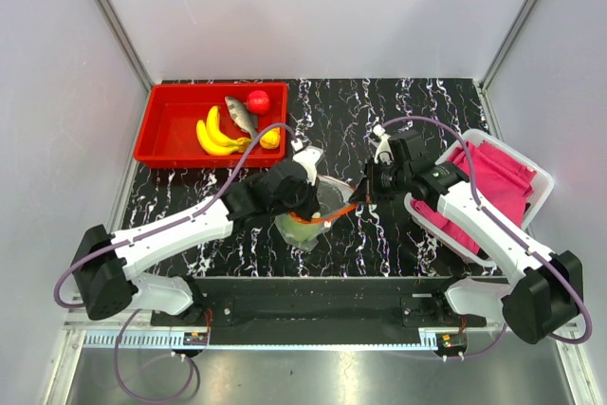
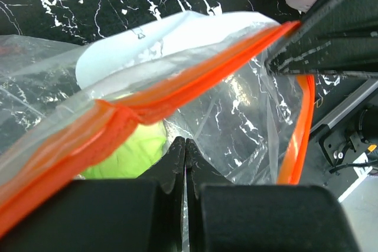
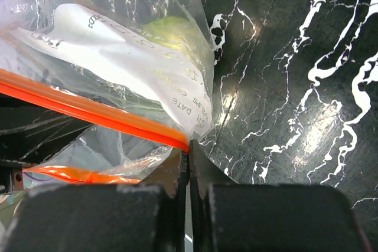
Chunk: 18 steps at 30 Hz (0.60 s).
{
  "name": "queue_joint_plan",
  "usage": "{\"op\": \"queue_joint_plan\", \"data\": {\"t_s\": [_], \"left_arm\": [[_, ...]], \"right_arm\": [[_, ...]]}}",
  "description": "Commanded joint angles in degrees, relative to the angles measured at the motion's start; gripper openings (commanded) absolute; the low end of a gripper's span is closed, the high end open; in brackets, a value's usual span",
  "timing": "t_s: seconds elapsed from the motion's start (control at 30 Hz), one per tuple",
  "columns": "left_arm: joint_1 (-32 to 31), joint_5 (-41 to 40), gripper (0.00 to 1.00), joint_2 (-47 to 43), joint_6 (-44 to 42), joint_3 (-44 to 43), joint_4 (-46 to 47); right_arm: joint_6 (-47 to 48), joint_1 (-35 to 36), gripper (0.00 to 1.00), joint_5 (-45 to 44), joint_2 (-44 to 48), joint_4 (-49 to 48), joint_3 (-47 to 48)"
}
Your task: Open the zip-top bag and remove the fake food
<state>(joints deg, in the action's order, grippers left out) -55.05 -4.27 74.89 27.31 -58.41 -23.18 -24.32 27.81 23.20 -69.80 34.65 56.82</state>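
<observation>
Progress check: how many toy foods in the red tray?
4 in the tray: bananas, fish beside them, red fruit at the back, orange fruit right of bananas. A green piece is in the bag; more may hide there.

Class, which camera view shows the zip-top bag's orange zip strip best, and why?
The left wrist view: the zip strip crosses the whole frame, close up. The right wrist view shows a shorter stretch; the top view only a small orange sliver.

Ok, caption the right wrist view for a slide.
Right end effector pinches the orange zip strip of the zip-top bag; green piece inside.
</observation>
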Motion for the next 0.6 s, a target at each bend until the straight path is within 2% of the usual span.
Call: {"op": "queue_joint_plan", "data": {"t_s": [0.0, 0.57], "left_arm": [[0.47, -2.58, 0.0, -5.19, -2.08, 0.23, 1.21], [0.55, 2.34, 0.0, -9.94, -1.03, 1.9, 4.81]], "right_arm": [[1.2, -0.22, 0.0, -6.67, 0.54, 1.91, 1.54], [1.55, -0.22, 0.0, -10.28, 0.45, 2.79, 1.89]]}}
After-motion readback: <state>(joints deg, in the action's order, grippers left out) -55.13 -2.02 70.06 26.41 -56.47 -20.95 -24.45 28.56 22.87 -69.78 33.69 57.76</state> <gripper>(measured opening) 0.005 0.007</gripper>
